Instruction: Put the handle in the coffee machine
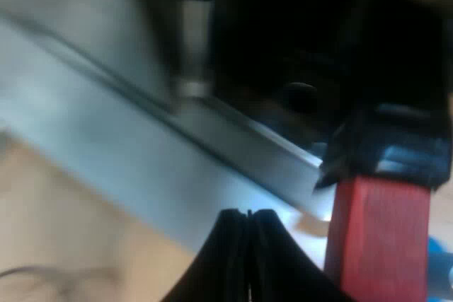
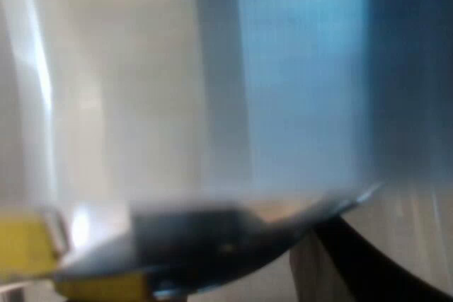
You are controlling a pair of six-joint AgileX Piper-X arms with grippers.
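Black fingertips [image 1: 230,245] of my left gripper [image 1: 248,214] are pressed together, clenched on nothing. Just beside them stands the red end [image 1: 379,242] of the dark handle [image 1: 396,146], which runs up to the espresso machine [image 1: 127,146] at its shadowed front (locked in or not, I cannot tell). Whether the right gripper [image 2: 357,252] is clenched or released I cannot tell; a blurred yellow thing [image 2: 28,245] sits near it.

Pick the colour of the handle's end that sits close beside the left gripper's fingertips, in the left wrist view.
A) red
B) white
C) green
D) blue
A: the handle's end, close beside the left gripper, is plainly red below its dark upper part.
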